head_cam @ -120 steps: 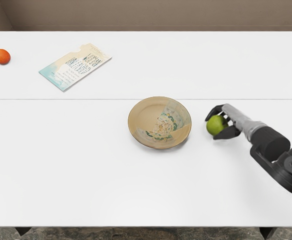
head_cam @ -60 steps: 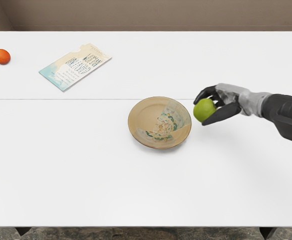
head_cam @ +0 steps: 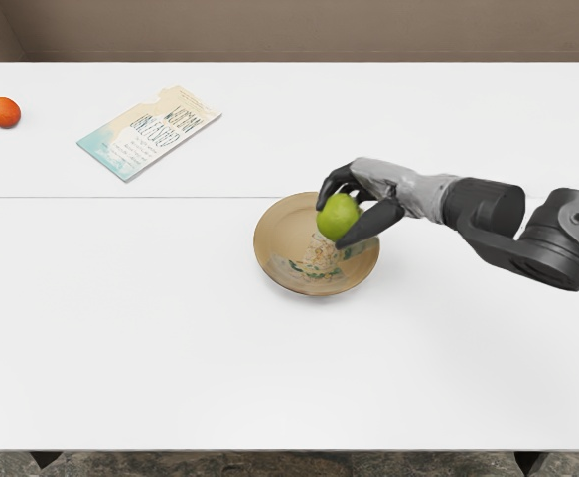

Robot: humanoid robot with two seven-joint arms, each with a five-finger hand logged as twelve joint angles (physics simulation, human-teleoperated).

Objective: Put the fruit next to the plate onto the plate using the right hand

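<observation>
Green fruit (head_cam: 338, 216) clamped in right robot hand (head_cam: 366, 194), over plate (head_cam: 281, 238) beneath hand. Step: placement. Next: lower to plate centre, release grasp gently, retract clear.

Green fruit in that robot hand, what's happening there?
The robot's right hand has its fingers closed around a green fruit and holds it over the patterned plate in the middle of the white table. It has not let go yet, and whether the fruit touches the plate is unclear. An orange fruit and a printed card lie untouched at the far left.
</observation>
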